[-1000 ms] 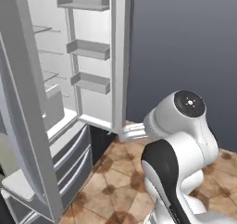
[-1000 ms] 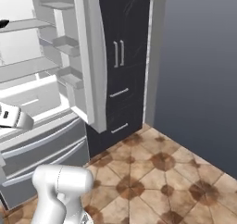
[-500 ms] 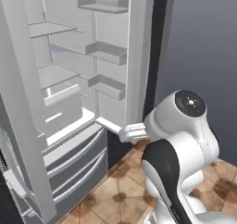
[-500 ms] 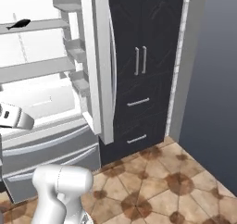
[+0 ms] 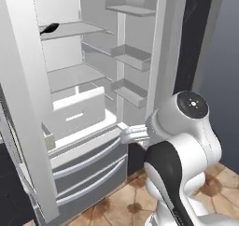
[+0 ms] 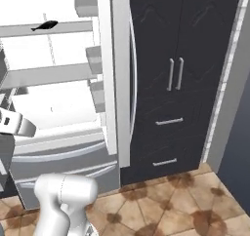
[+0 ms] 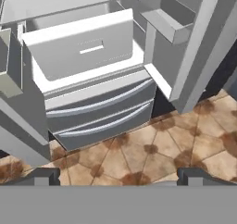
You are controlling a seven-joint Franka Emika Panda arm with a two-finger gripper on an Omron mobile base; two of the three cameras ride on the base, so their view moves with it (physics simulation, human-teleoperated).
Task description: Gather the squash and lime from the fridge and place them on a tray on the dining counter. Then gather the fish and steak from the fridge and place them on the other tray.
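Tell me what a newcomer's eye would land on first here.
The fridge stands wide open, its pale shelves nearly bare. A small dark fish lies alone on an upper shelf. Low in front, the white arm's gripper hangs over the tiled floor with its jaws open, holding nothing.

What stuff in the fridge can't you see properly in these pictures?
- The dark thing on the top shelf, left base view: too small to name.
- The closed white bin, hand view: its front hides what's inside.
- The grey drawers, hand view: closed, contents hidden.
- Left side of the fridge, right base view: cut off by the edge.
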